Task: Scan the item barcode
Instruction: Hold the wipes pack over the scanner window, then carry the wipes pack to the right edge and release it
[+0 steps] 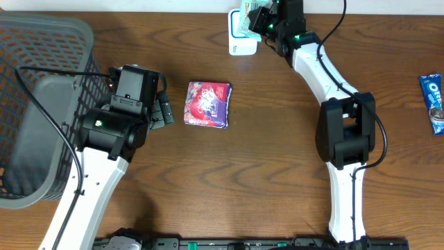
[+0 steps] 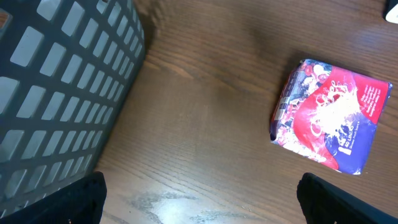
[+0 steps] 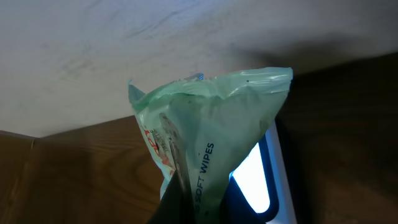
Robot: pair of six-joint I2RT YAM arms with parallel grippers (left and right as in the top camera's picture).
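table [image 1: 277, 173]: brown wood; carries everything listed below.
basket [image 1: 62, 42]: grey mesh, at the left edge, beside the left arm.
scanner [image 1: 239, 45]: white, at the far edge; its window glows blue-white.
packet [image 1: 207, 104]: red and purple, flat at the table centre, untouched.
wipes [image 3: 211, 118]: green soft pack, the item being scanned; it hangs just above the scanner window, off the table.
oreo pack [image 1: 433, 94]: blue, at the right edge, well apart from the work.
left gripper [image 1: 165, 105]: jaws spread wide, empty, high over the table just beside the packet.
right gripper [image 1: 257, 21]: jaws pressed together, pinching a fold of the wipes.
step: present the barcode to the lit window.
method: no view shows the barcode, so its side cannot be told. Roll the wrist slowly until a printed face meets the light. Hold the pack close to the window and steady.
caution: slack film may crease the code and spoil the read; a pinched fold may also cover it.
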